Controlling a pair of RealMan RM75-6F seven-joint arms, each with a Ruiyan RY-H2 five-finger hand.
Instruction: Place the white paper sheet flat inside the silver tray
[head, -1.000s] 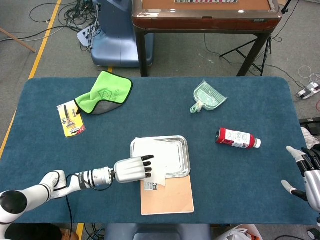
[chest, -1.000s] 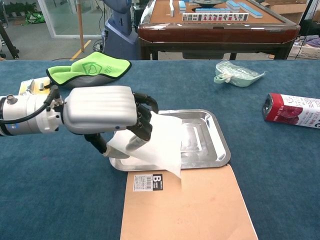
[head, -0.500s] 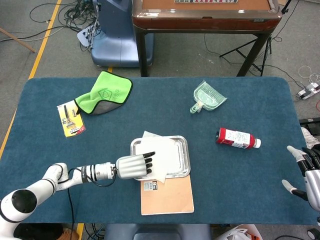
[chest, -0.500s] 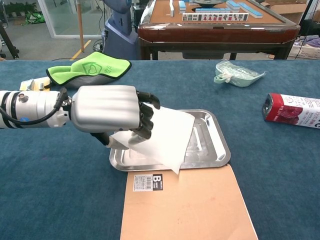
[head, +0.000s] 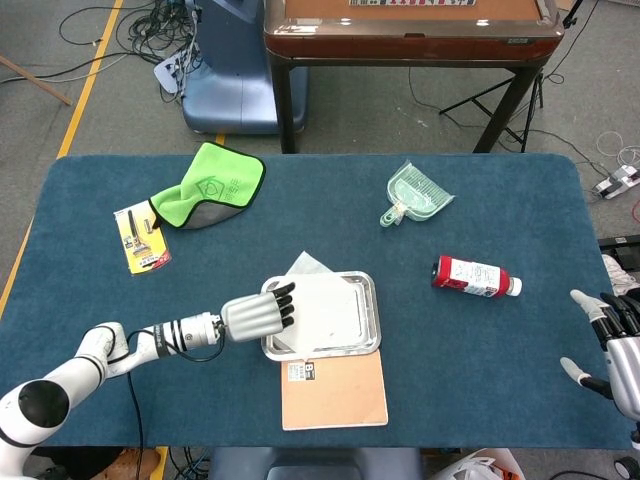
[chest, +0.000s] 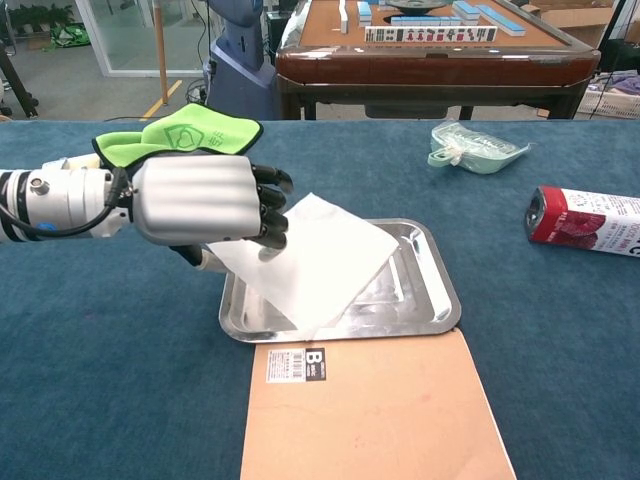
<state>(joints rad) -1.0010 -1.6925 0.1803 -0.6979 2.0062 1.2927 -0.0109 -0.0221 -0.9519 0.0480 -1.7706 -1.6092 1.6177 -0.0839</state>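
Note:
The white paper sheet (head: 322, 303) (chest: 313, 260) hangs tilted over the silver tray (head: 368, 318) (chest: 440, 290), its far corner sticking out past the tray's back rim. My left hand (head: 252, 314) (chest: 195, 199) pinches the sheet's left edge at the tray's left side, a little above the rim. My right hand (head: 615, 342) is at the table's right edge, far from the tray, fingers apart and empty.
A tan board (head: 335, 389) (chest: 370, 410) with a barcode label lies just in front of the tray. A red bottle (head: 474, 276) (chest: 583, 220) lies to the right, a clear green dustpan (head: 415, 194) at the back, a green cloth (head: 208, 184) and yellow packet (head: 140, 238) back left.
My left hand has drawn back to the left, carrying the sheet backward; the sheet's lower corner no longer hangs over the board and now lies above the tray.

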